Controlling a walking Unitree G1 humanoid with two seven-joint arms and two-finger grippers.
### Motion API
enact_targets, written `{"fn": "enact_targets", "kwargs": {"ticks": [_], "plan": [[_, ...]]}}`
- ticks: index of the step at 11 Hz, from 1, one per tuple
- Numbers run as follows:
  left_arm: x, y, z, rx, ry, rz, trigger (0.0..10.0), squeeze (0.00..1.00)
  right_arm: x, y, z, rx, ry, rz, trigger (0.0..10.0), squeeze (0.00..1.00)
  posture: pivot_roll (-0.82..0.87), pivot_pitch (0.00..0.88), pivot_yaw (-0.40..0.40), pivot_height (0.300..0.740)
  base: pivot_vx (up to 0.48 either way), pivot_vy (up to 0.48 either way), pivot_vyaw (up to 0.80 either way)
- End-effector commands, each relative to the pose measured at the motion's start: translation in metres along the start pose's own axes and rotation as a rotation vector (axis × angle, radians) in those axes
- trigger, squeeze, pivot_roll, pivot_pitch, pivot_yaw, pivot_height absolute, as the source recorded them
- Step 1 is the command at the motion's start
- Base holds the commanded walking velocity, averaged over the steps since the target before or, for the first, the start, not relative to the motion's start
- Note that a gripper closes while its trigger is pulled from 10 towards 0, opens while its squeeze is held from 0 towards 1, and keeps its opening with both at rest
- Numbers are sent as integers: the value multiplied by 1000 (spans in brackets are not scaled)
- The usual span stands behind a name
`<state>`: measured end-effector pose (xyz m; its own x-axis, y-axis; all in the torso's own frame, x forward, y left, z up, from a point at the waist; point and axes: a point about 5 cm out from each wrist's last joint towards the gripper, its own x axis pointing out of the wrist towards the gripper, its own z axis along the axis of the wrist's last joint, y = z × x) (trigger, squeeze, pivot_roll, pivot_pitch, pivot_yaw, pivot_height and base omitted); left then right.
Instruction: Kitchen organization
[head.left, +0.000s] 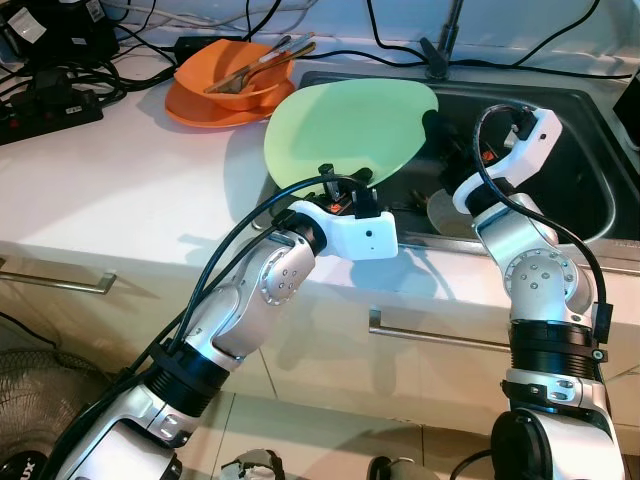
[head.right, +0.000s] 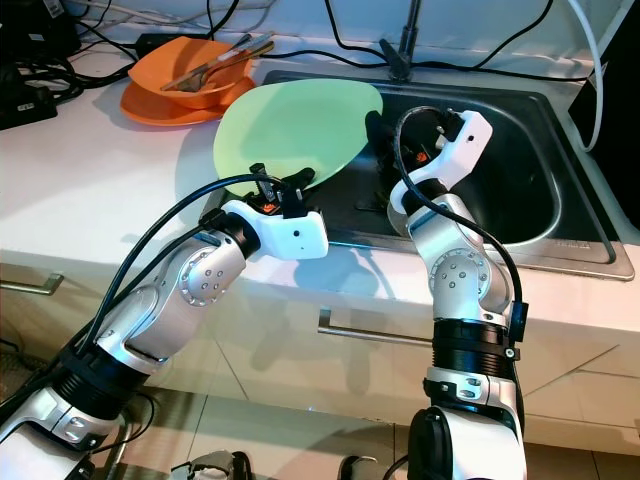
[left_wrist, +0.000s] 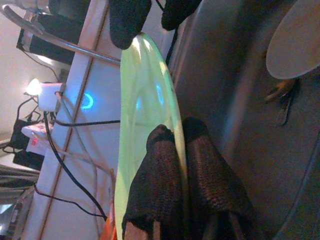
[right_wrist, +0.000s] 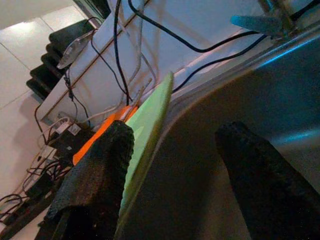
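— Where is the green plate (head.left: 350, 128)?
— Tilted over the near left corner of the steel sink (head.left: 560, 120), partly above the white counter (head.left: 110, 190). The left gripper (head.left: 345, 187) has its near rim pinched: in the left wrist view the two black fingers (left_wrist: 165, 175) sit closed on either side of the plate's edge.

— And the right gripper (head.right: 385, 130)?
— Held above the sink just beside the plate's right rim. Its fingers (right_wrist: 95, 175) are spread wide and hold nothing; one lies close against the plate's edge, the other is out over the basin.

— Anything else nearby?
— An orange bowl (head.left: 235, 75) on an orange plate (head.left: 200, 110) stands at the back of the counter, with utensils (head.left: 262, 62) lying in it. A grey dish (head.left: 450, 212) rests in the sink bottom
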<state>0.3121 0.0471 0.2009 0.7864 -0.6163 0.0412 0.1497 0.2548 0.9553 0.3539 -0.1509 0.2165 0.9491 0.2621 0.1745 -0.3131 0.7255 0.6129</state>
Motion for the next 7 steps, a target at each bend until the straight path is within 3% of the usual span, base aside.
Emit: {"fn": "enact_targets", "kwargs": {"ticks": [1,4,5,6,7], "plan": [[1,8,6,15,-34,37,10000,0,4,7,0,9,11,27,10000,0,45,80,28,740,0,0,0],[1,4,12,11,-77,13,10000,0,6,10,-4,17,24,40,10000,0,46,82,26,740,0,0,0],[1,4,12,8,-82,11,10000,0,7,11,-3,17,23,43,9333,0,46,82,26,740,0,0,0],[1,4,12,9,-82,10,10000,0,8,11,-3,17,22,44,3843,0,48,82,26,740,0,0,0],[1,4,12,9,-82,9,10000,0,8,12,-2,15,20,44,784,0,48,82,26,740,0,0,0]]}}
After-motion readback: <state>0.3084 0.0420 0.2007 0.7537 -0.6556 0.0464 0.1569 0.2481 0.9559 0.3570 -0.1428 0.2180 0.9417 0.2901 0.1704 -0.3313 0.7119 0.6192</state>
